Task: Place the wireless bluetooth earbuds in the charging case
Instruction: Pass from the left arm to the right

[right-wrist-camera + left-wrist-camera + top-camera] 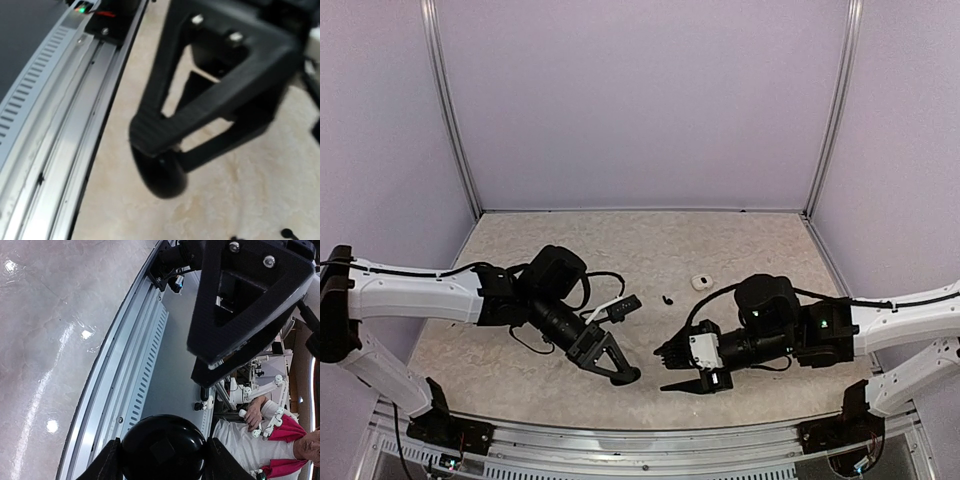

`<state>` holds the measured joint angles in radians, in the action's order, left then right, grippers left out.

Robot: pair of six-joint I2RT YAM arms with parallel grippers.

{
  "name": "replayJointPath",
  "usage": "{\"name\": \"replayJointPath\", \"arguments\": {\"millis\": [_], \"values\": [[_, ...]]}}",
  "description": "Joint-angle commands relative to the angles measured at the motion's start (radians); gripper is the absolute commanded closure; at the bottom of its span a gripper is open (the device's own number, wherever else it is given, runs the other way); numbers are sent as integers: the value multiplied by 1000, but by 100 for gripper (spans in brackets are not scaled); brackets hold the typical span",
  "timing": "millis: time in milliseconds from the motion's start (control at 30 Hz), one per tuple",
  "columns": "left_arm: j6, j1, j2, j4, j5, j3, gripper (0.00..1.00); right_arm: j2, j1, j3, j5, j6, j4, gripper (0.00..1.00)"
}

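Note:
My left gripper (pixel 626 375) is shut on a glossy black rounded charging case (pixel 163 449), held between both fingers well above the table's near edge. The case (pixel 161 176) also shows in the right wrist view, at the tip of the left gripper's finger. My right gripper (pixel 678 368) is open and empty, just right of the case and facing it. Its own fingers do not show in the right wrist view. One tiny black earbud (pixel 667 299) lies on the table beyond both grippers. A tiny black piece (pixel 286 233) lies at the bottom edge of the right wrist view. White earbuds are not visible.
A small white rounded object (pixel 701 282), perhaps a second case, lies on the beige tabletop (pixel 620 240) right of the black earbud. A metal rail (pixel 650 440) runs along the near edge under the grippers. Lilac walls close the back and sides.

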<state>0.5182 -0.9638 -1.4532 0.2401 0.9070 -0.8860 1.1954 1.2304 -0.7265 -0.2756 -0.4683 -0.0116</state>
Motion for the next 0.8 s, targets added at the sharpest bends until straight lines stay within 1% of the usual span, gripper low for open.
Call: {"name": "replayJointPath", "arguments": {"millis": [0,367,767], "values": [[18,-20,-15,-35,40,-44,68,24,33,-34,20,-22,-10,41],[26,-43,-46,-45,53,-55,68,85,79,-57,74,-54,1,44],[26,-52,-56,-48,56,-62,68,151,111,-98,63,-84,10,48]]}}
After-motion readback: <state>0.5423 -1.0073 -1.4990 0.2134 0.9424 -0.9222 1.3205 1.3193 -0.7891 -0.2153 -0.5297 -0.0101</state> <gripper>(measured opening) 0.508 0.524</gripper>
